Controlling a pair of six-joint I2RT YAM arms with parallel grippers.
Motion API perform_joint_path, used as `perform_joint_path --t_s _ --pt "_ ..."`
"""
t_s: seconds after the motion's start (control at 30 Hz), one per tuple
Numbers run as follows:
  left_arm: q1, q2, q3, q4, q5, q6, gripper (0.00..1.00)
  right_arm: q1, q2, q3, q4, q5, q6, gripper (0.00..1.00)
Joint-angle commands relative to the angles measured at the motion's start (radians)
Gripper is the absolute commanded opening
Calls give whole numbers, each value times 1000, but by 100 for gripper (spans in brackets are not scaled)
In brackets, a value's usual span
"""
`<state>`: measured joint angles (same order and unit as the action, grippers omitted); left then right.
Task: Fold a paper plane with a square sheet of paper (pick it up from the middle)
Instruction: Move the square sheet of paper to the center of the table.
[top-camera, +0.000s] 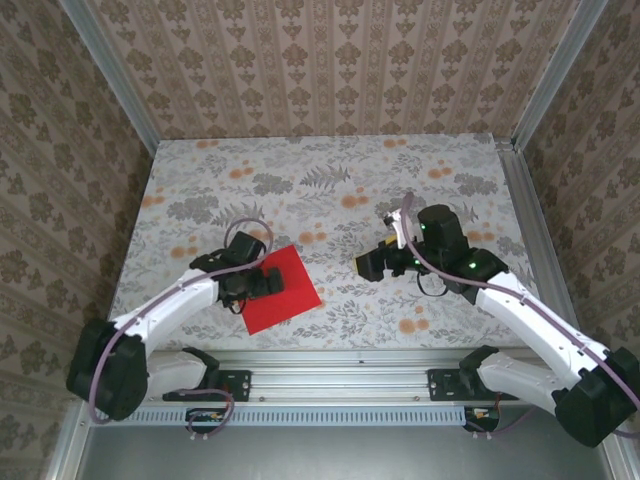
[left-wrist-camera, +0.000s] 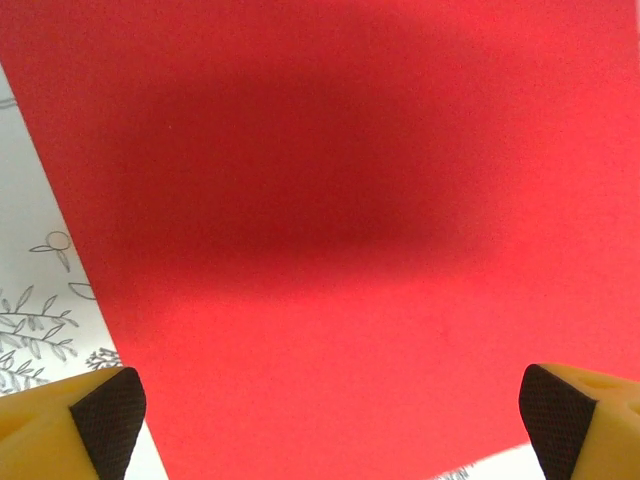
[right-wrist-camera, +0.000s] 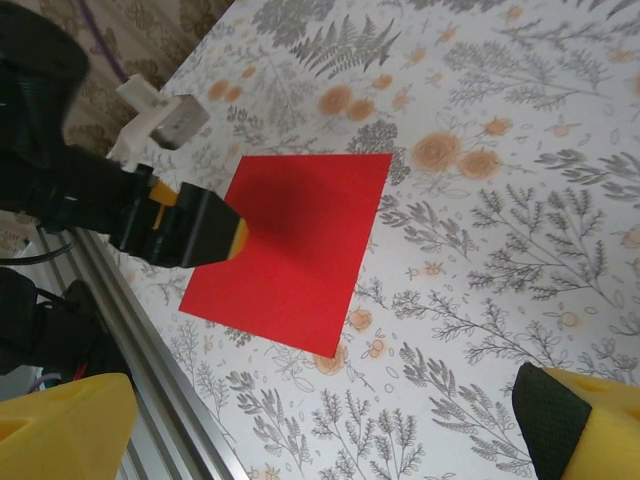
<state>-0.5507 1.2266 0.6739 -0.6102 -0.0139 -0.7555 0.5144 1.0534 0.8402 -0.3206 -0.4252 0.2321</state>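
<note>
1. While the square sheet of paper (top-camera: 282, 291) lies flat and uncreased at lower left of the overhead frame, the left gripper (top-camera: 262, 283) hangs over its left part, jaws spread wide.
2. Advice: centre on the sheet's middle, then pinch lightly.
3. Right gripper (top-camera: 368, 264), also spread, sits mid-frame, well apart.

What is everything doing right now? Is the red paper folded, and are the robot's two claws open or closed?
Bright red square sheet of paper: lying flat on the flowery table, unfolded, no creases showing.
Left gripper: open, over the paper, holding nothing.
Right gripper: open, off to the side of the paper, holding nothing.
</note>
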Motion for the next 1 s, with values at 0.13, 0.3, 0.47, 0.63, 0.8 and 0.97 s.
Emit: perform_joint_path --t_s 0.13,0.3,0.47,0.63,0.8,0.97 --pt "-42 179 61 77 -94 -62 100 25 41 51 -10 54 5 100" --pt "-63 295 94 113 -95 -64 100 25 40 57 -34 90 -16 100" --pt "-99 400 170 108 -95 -42 100 24 46 65 -65 127 -33 100" --pt "-143 498 267 108 -63 -23 100 20 34 74 -106 169 -45 100" --pt "-205 629 422 74 -40 8 100 -14 16 67 -150 165 -50 100" --pt "-260 730 565 40 -11 49 100 -86 -37 17 -173 159 -26 100"
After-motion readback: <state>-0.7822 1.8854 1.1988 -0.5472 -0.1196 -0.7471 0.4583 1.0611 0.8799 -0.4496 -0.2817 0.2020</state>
